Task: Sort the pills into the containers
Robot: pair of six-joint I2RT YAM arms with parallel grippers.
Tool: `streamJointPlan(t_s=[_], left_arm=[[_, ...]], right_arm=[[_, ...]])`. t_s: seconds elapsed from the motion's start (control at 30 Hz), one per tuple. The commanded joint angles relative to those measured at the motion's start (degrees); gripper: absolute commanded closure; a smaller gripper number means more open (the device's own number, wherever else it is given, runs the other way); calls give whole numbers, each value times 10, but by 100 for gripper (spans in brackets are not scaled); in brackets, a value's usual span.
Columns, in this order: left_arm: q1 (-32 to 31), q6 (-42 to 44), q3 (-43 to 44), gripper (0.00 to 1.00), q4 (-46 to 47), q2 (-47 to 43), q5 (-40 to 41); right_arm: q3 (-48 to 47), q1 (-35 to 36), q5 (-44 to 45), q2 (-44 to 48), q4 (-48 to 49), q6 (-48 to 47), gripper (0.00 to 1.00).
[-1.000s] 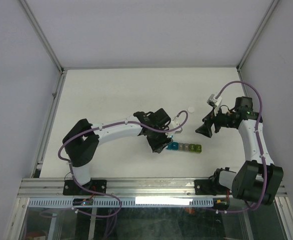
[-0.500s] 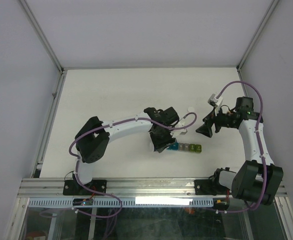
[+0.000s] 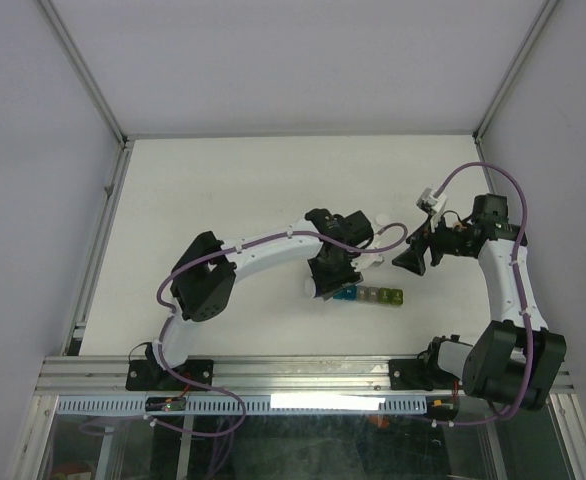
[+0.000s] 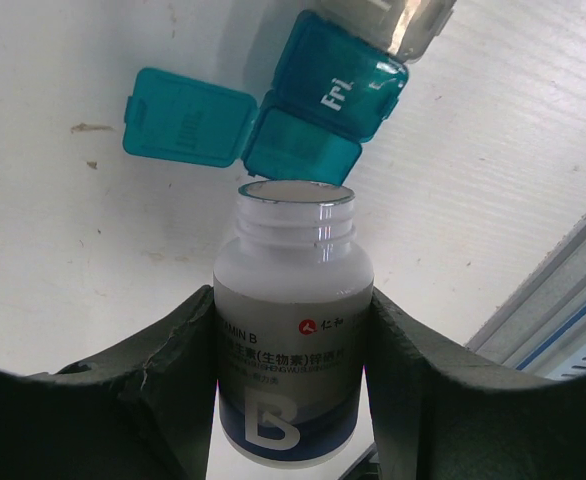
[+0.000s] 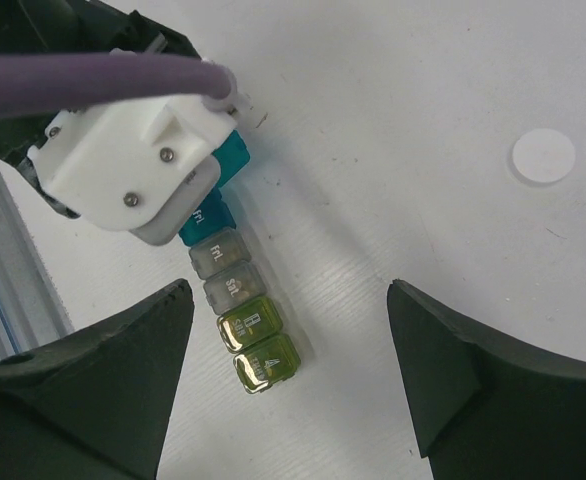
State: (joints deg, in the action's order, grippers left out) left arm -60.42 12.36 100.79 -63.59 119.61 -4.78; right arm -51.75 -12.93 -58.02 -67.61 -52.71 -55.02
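My left gripper (image 4: 293,300) is shut on a white vitamin bottle (image 4: 291,350) with no cap. The bottle's open mouth points at the containers (image 4: 318,110), right beside an open teal compartment whose lid (image 4: 186,125) is flipped out flat. Seen from above, the containers (image 3: 375,296) lie as a short strip of teal, grey and yellow-green cells, with the left gripper (image 3: 325,284) at their left end. My right gripper (image 3: 413,260) hangs open above and to the right of them; in the right wrist view its jaws (image 5: 288,295) stand wide over the strip (image 5: 243,315). No pills show.
A white round cap (image 3: 381,219) lies on the table behind the strip, and it also shows as a cap (image 5: 543,156) in the right wrist view. The left wrist's white camera housing (image 5: 133,170) covers the strip's teal end. A metal rail runs along the near table edge (image 3: 303,372).
The left arm has reached further right, carrying the bottle up to the teal end of the strip. The right arm has stayed still.
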Motion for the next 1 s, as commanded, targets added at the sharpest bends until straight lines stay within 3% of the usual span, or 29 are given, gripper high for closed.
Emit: streamJointPlan(t_s=[0.0, 0.27, 0.63, 0.97], left_arm=[[-11, -6, 22, 100, -17, -2, 31], [-19, -16, 62, 100, -37, 24, 12], [-20, -23, 81, 100, -70, 36, 72], [-24, -5, 123, 100, -87, 63, 71]], right_arm=[[-18, -6, -29, 10, -6, -11, 19], [-19, -13, -32, 12, -15, -18, 19], [-19, -18, -36, -1, -27, -34, 18], [-19, -22, -39, -6, -35, -45, 18]])
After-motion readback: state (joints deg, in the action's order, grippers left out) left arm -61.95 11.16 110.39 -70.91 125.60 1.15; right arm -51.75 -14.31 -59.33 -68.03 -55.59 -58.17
